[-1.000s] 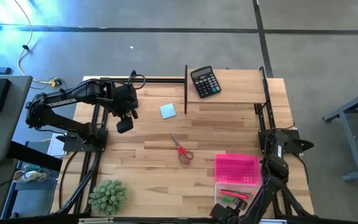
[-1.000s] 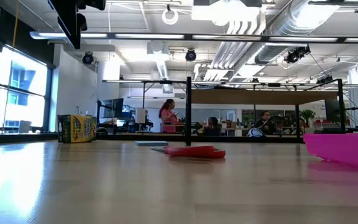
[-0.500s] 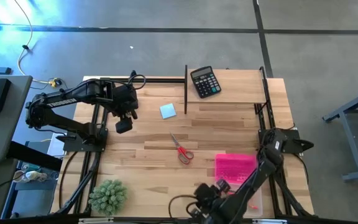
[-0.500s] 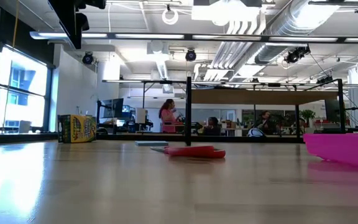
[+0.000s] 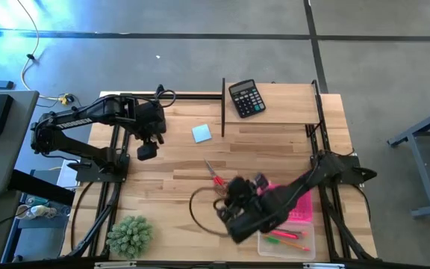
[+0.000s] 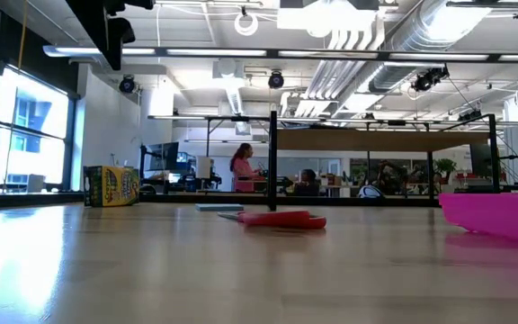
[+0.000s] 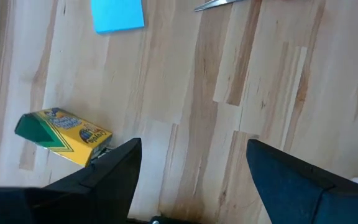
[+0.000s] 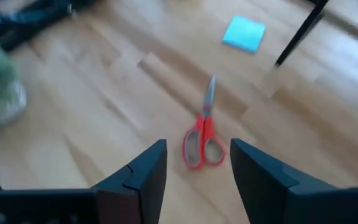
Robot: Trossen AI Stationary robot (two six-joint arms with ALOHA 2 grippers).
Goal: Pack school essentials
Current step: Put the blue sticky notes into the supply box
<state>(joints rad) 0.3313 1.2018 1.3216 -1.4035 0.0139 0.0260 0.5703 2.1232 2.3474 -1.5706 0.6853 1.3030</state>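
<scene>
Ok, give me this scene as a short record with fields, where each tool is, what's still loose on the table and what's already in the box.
right tool: open, over the table just short of the scissors, pointed at them
left tool: open, hanging above the table's left part, beside the crayon box
loose on table: scissors, blue notepad, crayon box
clear box: holds a red pen and thin orange pencils
pink lid: by the clear box
not for packing: calculator, green plant
</scene>
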